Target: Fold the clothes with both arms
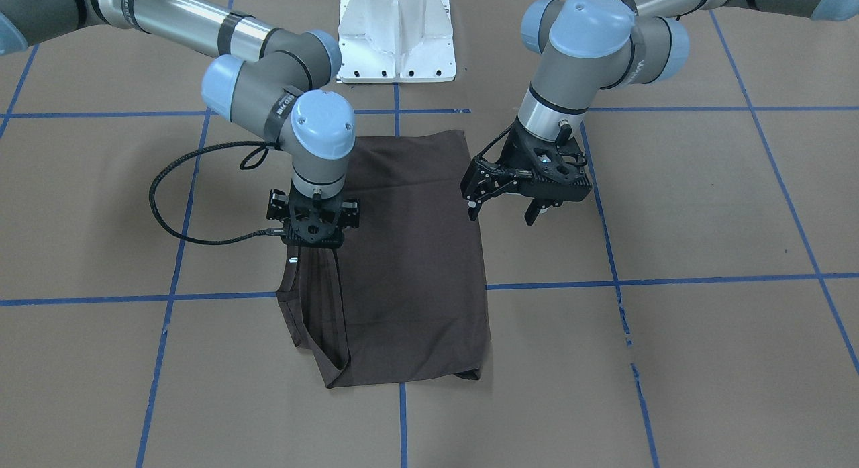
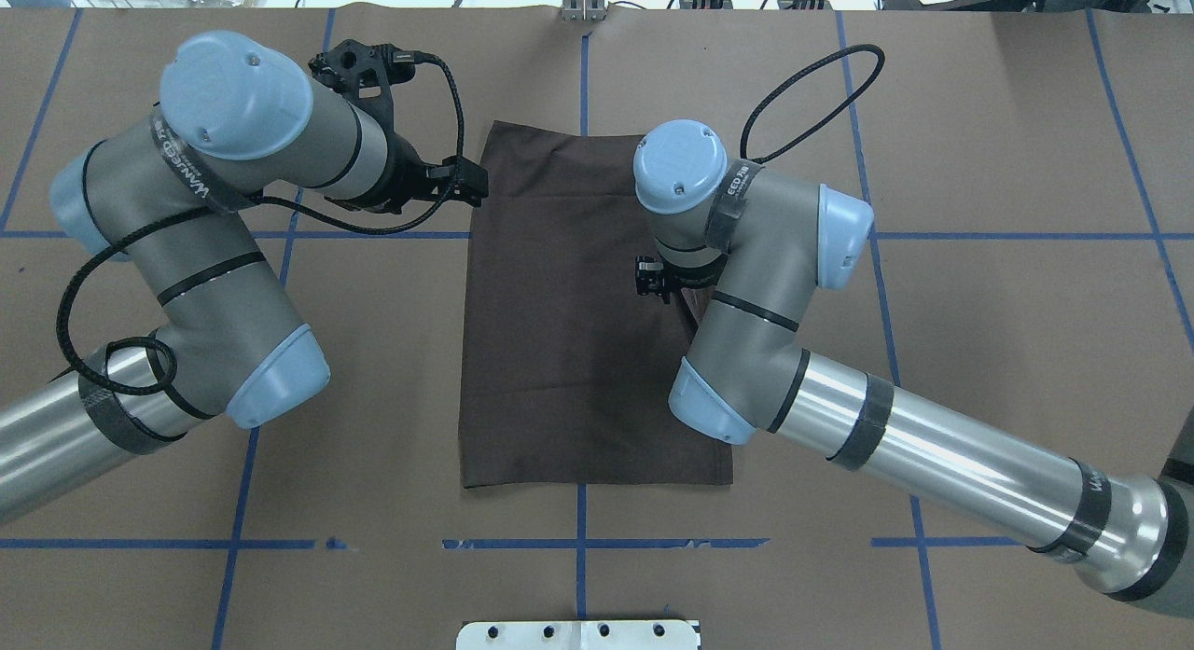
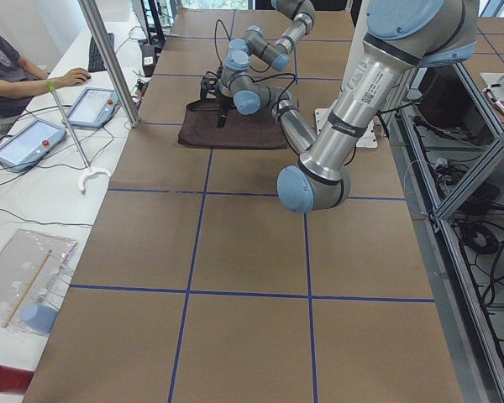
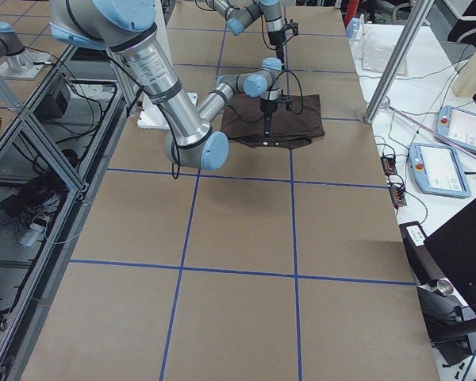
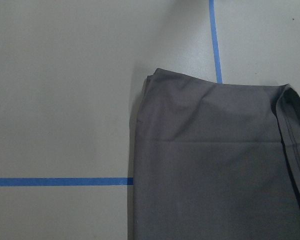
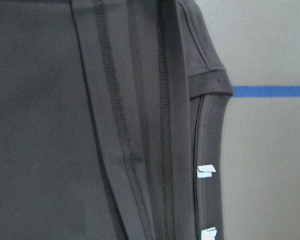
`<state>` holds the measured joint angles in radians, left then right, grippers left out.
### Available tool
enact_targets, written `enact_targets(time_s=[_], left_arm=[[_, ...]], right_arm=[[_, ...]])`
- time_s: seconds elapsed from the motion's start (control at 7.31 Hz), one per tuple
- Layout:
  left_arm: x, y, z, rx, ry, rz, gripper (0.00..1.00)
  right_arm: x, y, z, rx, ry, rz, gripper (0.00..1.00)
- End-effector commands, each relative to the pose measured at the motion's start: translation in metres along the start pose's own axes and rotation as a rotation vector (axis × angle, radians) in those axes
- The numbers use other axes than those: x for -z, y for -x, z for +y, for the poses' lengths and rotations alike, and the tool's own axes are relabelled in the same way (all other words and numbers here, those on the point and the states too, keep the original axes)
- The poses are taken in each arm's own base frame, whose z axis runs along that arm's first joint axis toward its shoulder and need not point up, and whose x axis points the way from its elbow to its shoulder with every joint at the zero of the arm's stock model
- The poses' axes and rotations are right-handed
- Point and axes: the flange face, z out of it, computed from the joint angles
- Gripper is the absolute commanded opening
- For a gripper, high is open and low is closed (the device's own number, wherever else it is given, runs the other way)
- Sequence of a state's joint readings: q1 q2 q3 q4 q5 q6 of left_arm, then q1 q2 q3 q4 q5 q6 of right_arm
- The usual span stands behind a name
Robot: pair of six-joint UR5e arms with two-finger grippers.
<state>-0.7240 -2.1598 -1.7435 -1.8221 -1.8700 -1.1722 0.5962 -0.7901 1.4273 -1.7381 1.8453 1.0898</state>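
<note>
A dark grey-brown T-shirt (image 1: 409, 266) lies folded into a long rectangle at the middle of the brown, blue-taped tabletop (image 1: 704, 206), one short end toward the white pedestal base (image 1: 397, 35) and the other toward the operators' side.

The right pincer (image 1: 313, 248) points straight down over the shirt's edge on the robot's right and is open, holding nothing; below it a hemmed strip of cloth with a sleeve lies folded on the tabletop. The right wrist camera looks down on this folded strip, showing stitched hems, the curved ribbed collar (image 6: 210, 150) and two small white neck tags (image 6: 206, 171) against the tabletop and a line of blue tape (image 6: 270, 91).

The left pincer (image 1: 503, 209) hangs above the tabletop just beside the shirt's opposite long edge, tilted toward the garment, its black fingers (image 1: 474, 208) spread wide and holding nothing. The left wrist camera shows a flat, smooth corner of the folded shirt (image 5: 215, 160) lying across a crossing of blue tape lines.

In the overhead view the left arm (image 2: 215, 230) comes in from the left and the right arm (image 2: 839, 398) from the right, its wrist partly hiding the pincer below. In the left side view a person's arm (image 3: 34, 80) rests at a side desk near two tablet-like consoles (image 3: 25, 138).
</note>
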Motion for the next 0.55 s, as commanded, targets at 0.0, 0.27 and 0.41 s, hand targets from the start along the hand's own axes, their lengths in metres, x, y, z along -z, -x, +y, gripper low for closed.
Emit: enact_targets(time_s=[0.0, 0.27, 0.41], left_arm=[[-0.002, 0.001, 0.000, 0.001, 0.001, -0.003, 1.00], [-0.002, 0.001, 0.000, 0.001, 0.001, -0.003, 1.00], [-0.001, 0.001, 0.001, 0.000, 0.002, -0.002, 1.00]], right_arm=[[-0.009, 0.005, -0.014, 0.001, 0.008, 0.020, 1.00], [-0.018, 0.002, -0.014, -0.003, 0.016, 0.035, 1.00], [-0.019, 0.002, -0.014, -0.005, 0.018, 0.035, 1.00]])
